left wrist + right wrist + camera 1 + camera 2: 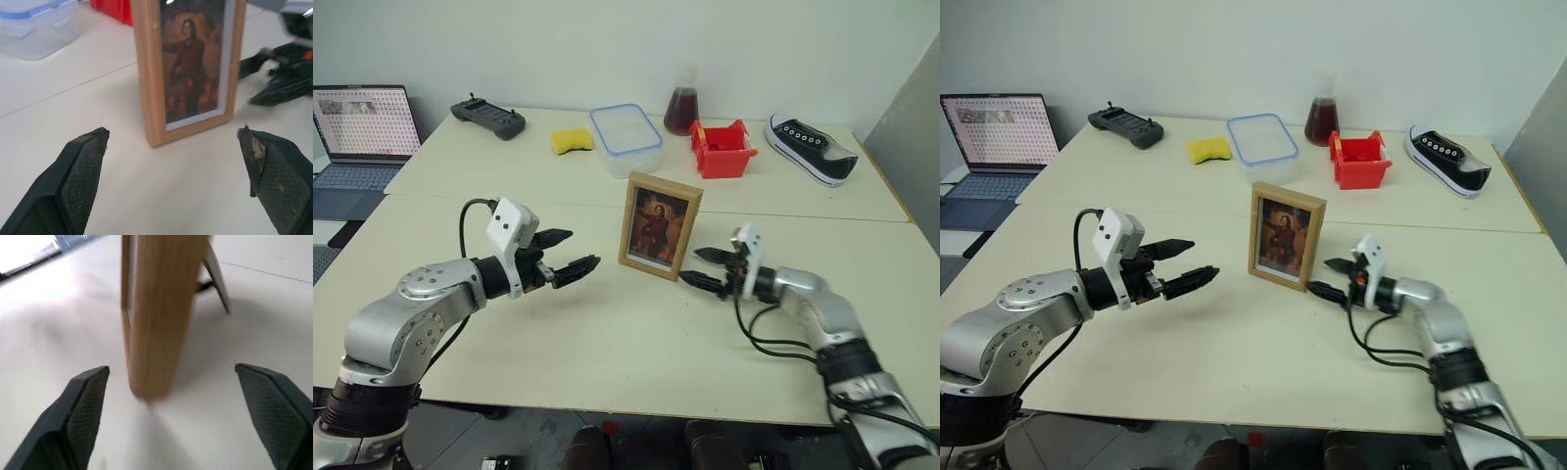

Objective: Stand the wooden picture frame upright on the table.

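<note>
Left eye view shows the wooden picture frame [659, 227] standing upright on the table [607, 343], its portrait facing the robot, between the two grippers and apart from both. The left gripper [565, 257] has its fingers spread wide, tips aimed at the frame's near side with a clear gap of bare tabletop ahead of them. The right gripper [709, 268] also has its fingers spread, and nothing is pinched between them; their tips sit just beside the frame's lower right corner. In the right wrist view the frame's wooden edge stands ahead of the gap between the fingers, and the fold-out stand [216, 276] props it from behind.

The frame appears to be placed already, so the main risk is knocking it over. The right fingertips are close enough that a sideways swing or a forward nudge could clip the corner and tip the frame off its narrow stand. A straight pull back looks safest.

Beyond both sets of fingers, past the frame, a clear plastic box [626, 138] with a blue-rimmed lid looks empty. A red bin [722, 149] holds something I cannot make out, and a glass flask [681, 106] holds dark reddish liquid.
</note>
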`<state>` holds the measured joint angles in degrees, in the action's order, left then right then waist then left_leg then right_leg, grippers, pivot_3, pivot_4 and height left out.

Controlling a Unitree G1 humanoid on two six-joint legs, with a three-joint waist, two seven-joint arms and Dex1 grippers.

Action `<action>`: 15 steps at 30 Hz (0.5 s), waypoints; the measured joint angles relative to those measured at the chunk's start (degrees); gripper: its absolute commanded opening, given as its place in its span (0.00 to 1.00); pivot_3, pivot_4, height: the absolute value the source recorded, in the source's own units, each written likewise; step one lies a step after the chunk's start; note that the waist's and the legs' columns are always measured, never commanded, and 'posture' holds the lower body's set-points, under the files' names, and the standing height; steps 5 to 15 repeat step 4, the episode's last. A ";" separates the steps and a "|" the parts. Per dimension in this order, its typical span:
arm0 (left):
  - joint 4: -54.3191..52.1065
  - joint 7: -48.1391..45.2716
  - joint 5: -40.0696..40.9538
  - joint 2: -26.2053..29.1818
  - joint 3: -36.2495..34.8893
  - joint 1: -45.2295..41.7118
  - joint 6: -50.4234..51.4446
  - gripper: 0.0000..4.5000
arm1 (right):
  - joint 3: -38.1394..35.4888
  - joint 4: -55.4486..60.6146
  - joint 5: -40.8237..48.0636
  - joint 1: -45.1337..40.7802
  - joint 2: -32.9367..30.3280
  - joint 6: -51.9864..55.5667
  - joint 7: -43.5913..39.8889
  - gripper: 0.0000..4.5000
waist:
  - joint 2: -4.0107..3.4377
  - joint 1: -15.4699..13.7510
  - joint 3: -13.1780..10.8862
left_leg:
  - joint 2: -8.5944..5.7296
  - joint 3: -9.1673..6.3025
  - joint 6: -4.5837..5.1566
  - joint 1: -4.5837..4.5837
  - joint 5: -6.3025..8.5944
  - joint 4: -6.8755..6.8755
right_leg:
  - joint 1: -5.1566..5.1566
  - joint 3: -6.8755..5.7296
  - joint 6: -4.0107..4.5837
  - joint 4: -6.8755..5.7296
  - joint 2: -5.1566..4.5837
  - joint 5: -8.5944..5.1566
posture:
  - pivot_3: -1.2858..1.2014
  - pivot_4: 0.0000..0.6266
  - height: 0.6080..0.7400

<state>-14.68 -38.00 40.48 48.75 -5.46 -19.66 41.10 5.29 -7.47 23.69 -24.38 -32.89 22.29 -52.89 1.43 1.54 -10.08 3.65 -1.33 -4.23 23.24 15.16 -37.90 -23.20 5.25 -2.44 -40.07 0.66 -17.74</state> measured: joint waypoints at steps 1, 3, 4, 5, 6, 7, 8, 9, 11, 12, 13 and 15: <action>1.34 -0.55 -0.66 0.92 -0.25 -0.72 0.01 1.00 | -0.96 3.42 0.06 1.90 -2.75 0.98 -0.59 1.00 | 0.00 0.09 0.00 | 0.01 0.00 0.01 -0.01 0.00 0.01 | 0.00 0.01 0.00 0.00 0.02 0.00 | 0.52 0.24 1.00; 3.85 -2.37 -2.12 1.43 -0.39 -2.87 -0.32 1.00 | -4.03 10.45 1.89 4.24 -6.06 4.34 -0.66 1.00 | -0.01 0.53 -0.01 | 0.03 0.04 0.01 -0.08 0.01 0.01 | 0.01 0.12 0.00 -0.05 0.08 0.00 | 0.52 0.24 1.00; 5.21 -3.57 -2.92 1.92 -0.41 -3.79 -0.87 1.00 | -5.54 14.97 4.13 5.15 -7.59 7.17 -0.61 1.00 | -0.02 0.85 -0.01 | 0.06 0.03 0.02 -0.13 0.01 0.04 | 0.01 0.16 0.00 -0.06 0.14 0.00 | 0.52 0.24 1.00; 5.21 -3.57 -2.92 1.92 -0.41 -3.79 -0.87 1.00 | -5.54 14.97 4.13 5.15 -7.59 7.17 -0.61 1.00 | -0.02 0.85 -0.01 | 0.06 0.03 0.02 -0.13 0.01 0.04 | 0.01 0.16 0.00 -0.06 0.14 0.00 | 0.52 0.24 1.00; 5.21 -3.57 -2.92 1.92 -0.41 -3.79 -0.87 1.00 | -5.54 14.97 4.13 5.15 -7.59 7.17 -0.61 1.00 | -0.02 0.85 -0.01 | 0.06 0.03 0.02 -0.13 0.01 0.04 | 0.01 0.16 0.00 -0.06 0.14 0.00 | 0.52 0.24 1.00; 5.21 -3.57 -2.92 1.92 -0.41 -3.79 -0.87 1.00 | -5.54 14.97 4.13 5.15 -7.59 7.17 -0.61 1.00 | -0.02 0.85 -0.01 | 0.06 0.03 0.02 -0.13 0.01 0.04 | 0.01 0.16 0.00 -0.06 0.14 0.00 | 0.52 0.24 1.00; 5.21 -3.57 -2.92 1.92 -0.41 -3.79 -0.87 1.00 | -5.54 14.97 4.13 5.15 -7.59 7.17 -0.61 1.00 | -0.02 0.85 -0.01 | 0.06 0.03 0.02 -0.13 0.01 0.04 | 0.01 0.16 0.00 -0.06 0.14 0.00 | 0.52 0.24 1.00; 5.21 -3.57 -2.92 1.92 -0.41 -3.79 -0.87 1.00 | -5.54 14.97 4.13 5.15 -7.59 7.17 -0.61 1.00 | -0.02 0.85 -0.01 | 0.06 0.03 0.02 -0.13 0.01 0.04 | 0.01 0.16 0.00 -0.06 0.14 0.00 | 0.52 0.24 1.00; 5.21 -3.57 -2.92 1.92 -0.41 -3.79 -0.87 1.00 | -5.54 14.97 4.13 5.15 -7.59 7.17 -0.61 1.00 | -0.02 0.85 -0.01 | 0.06 0.03 0.02 -0.13 0.01 0.04 | 0.01 0.16 0.00 -0.06 0.14 0.00 | 0.52 0.24 1.00; 5.21 -3.57 -2.92 1.92 -0.41 -3.79 -0.87 1.00 | -5.54 14.97 4.13 5.15 -7.59 7.17 -0.61 1.00 | -0.02 0.85 -0.01 | 0.06 0.03 0.02 -0.13 0.01 0.04 | 0.01 0.16 0.00 -0.06 0.14 0.00 | 0.52 0.24 1.00; 5.21 -3.57 -2.92 1.92 -0.41 -3.79 -0.87 1.00 | -5.54 14.97 4.13 5.15 -7.59 7.17 -0.61 1.00 | -0.02 0.85 -0.01 | 0.06 0.03 0.02 -0.13 0.01 0.04 | 0.01 0.16 0.00 -0.06 0.14 0.00 | 0.52 0.24 1.00; 5.21 -3.57 -2.92 1.92 -0.41 -3.79 -0.87 1.00 | -5.54 14.97 4.13 5.15 -7.59 7.17 -0.61 1.00 | -0.02 0.85 -0.01 | 0.06 0.03 0.02 -0.13 0.01 0.04 | 0.01 0.16 0.00 -0.06 0.14 0.00 | 0.52 0.24 1.00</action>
